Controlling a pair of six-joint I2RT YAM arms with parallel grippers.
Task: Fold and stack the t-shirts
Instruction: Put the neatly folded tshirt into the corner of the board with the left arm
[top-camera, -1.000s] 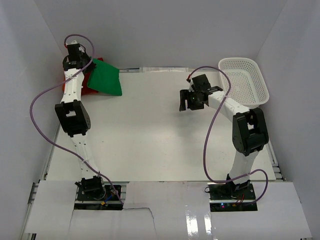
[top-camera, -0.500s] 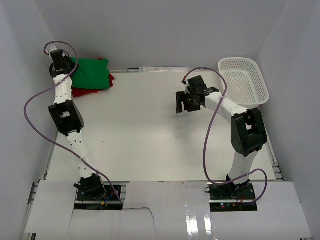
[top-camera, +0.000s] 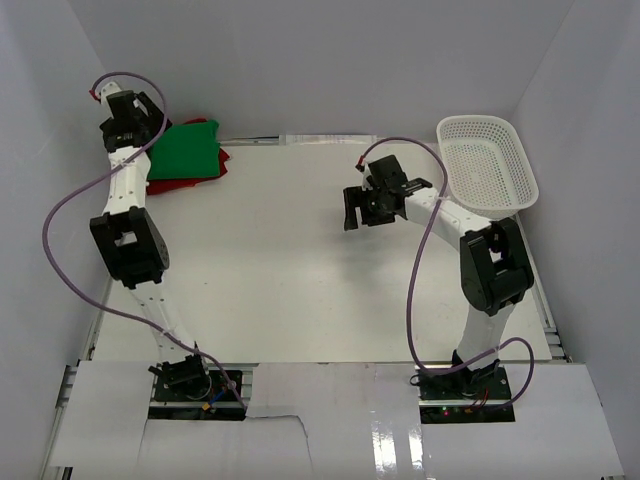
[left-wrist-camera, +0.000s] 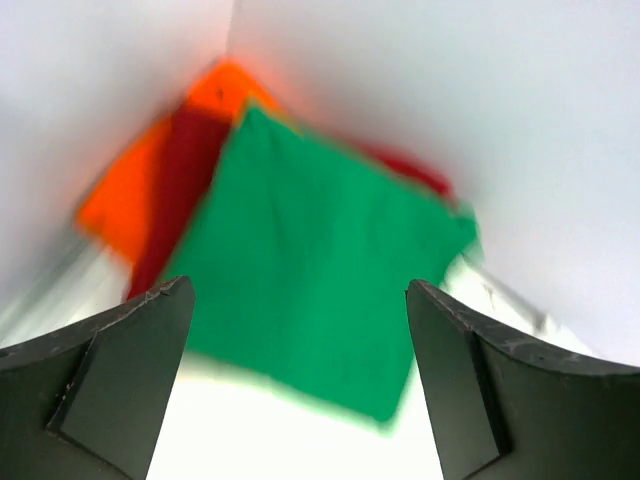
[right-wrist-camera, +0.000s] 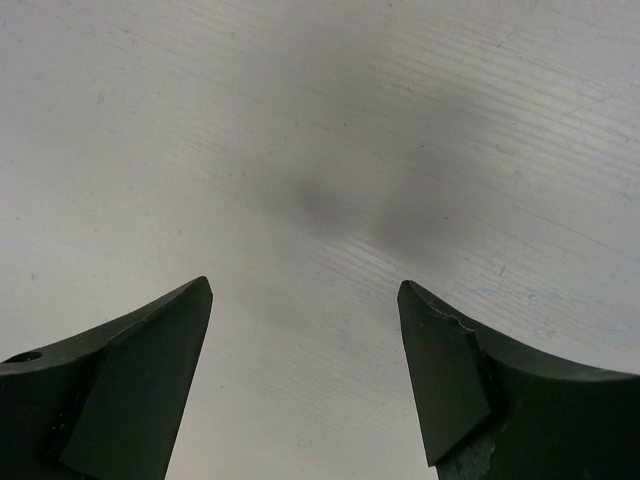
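A folded green t-shirt (top-camera: 186, 150) lies on top of a red t-shirt (top-camera: 181, 185) in the far left corner of the table. In the left wrist view the green shirt (left-wrist-camera: 310, 270) covers most of the red one (left-wrist-camera: 185, 185), and an orange shirt (left-wrist-camera: 125, 200) sticks out at the bottom of the pile. My left gripper (top-camera: 138, 112) hangs above and beside the pile, open (left-wrist-camera: 300, 288), with nothing between its fingers. Over the table's middle right, my right gripper (top-camera: 362, 211) is open and empty (right-wrist-camera: 303, 285) above bare table.
A white mesh basket (top-camera: 488, 165) stands at the far right corner, with nothing showing in it. White walls close in the table on the left, back and right. The left arm's purple cable loops out toward the left wall.
My left gripper has opened and let go of the green shirt, which now lies flat on the pile. It has drawn back toward the corner. My right gripper has drifted slightly left.
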